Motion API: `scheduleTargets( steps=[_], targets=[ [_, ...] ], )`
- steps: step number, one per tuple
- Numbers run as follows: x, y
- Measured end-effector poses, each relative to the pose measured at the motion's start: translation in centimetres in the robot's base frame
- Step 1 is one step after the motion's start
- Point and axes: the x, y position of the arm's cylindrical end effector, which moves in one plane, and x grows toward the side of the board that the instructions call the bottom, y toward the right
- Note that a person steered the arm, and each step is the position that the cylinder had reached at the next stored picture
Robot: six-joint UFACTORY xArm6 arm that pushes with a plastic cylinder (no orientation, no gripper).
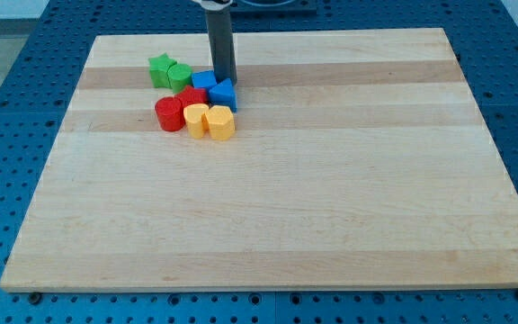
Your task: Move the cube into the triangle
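The desk [268, 198] is pale wood with lighter and darker stripes, on a blue dotted base [25, 72]. My tip [227, 81] is dark grey. Beside it are two green blocks [169, 72], two blue blocks [216, 88], two red blocks [176, 108] and two yellow blocks [209, 121].

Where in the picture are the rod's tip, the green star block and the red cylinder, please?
my tip [226, 81]: camera view, rod's very lower end, just above the blue blocks.
green star block [160, 68]: camera view, its top face.
red cylinder [169, 111]: camera view, its round top face.
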Motion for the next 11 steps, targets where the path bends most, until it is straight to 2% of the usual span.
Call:
scheduleTargets(
  steps=[1,3,5,6,7,8,9,10,11],
  targets=[
    [1.1,0.4],
    [0.7,0.4],
    [-4.4,-1.2],
    [-5.4,-4.1],
    [-3.5,-5.9],
    [-1.1,-3.6],
    [-0.7,-0.4],
    [-0.9,-0.4],
    [2.2,0.7]
  ],
)
